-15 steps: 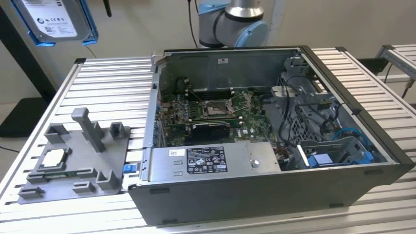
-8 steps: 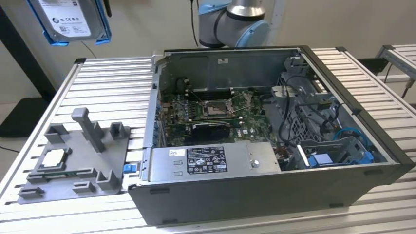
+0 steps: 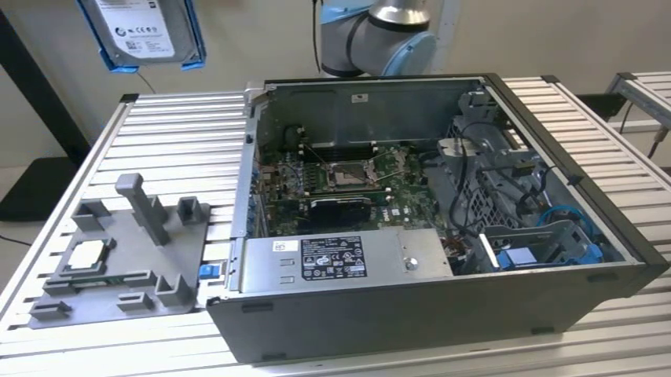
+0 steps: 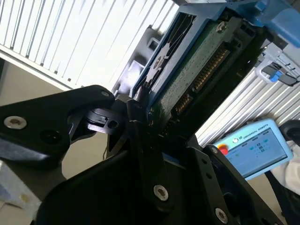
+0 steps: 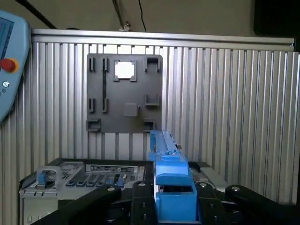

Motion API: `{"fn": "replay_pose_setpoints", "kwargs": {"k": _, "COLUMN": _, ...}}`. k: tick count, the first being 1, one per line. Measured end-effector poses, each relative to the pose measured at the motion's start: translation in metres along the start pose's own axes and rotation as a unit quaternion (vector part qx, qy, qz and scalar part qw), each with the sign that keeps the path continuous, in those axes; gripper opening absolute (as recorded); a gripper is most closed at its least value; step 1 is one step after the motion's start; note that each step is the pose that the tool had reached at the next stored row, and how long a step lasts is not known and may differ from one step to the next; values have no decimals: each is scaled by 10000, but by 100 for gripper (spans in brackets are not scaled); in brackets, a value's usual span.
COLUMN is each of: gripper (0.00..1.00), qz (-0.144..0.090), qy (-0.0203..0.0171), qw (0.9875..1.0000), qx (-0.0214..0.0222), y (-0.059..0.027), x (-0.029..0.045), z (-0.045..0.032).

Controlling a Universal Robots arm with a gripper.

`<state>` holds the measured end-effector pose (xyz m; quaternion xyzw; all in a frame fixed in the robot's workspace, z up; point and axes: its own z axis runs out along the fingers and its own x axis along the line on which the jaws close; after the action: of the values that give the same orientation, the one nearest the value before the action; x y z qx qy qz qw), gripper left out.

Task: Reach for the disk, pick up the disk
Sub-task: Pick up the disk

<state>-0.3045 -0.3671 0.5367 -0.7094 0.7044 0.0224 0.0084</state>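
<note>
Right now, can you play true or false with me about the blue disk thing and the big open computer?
1. The disk is up in the air, higher than the table. True.
2. The gripper is open and holds nothing. False: it is shut on the disk's blue carrier.
3. The computer case is open, with its insides showing. True.
4. The grey tray lies inside the case. False: it lies on the table, at the exterior view's left of the case.
</note>
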Motion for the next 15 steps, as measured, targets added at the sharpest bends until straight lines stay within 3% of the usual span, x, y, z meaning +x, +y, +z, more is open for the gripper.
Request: {"fn": "replay_pose_setpoints", "kwargs": {"k": 15, "gripper": 0, "qz": 0, "qy": 0, "qw": 10000, "qx": 0, "y": -555, "x": 4, "z": -10}}
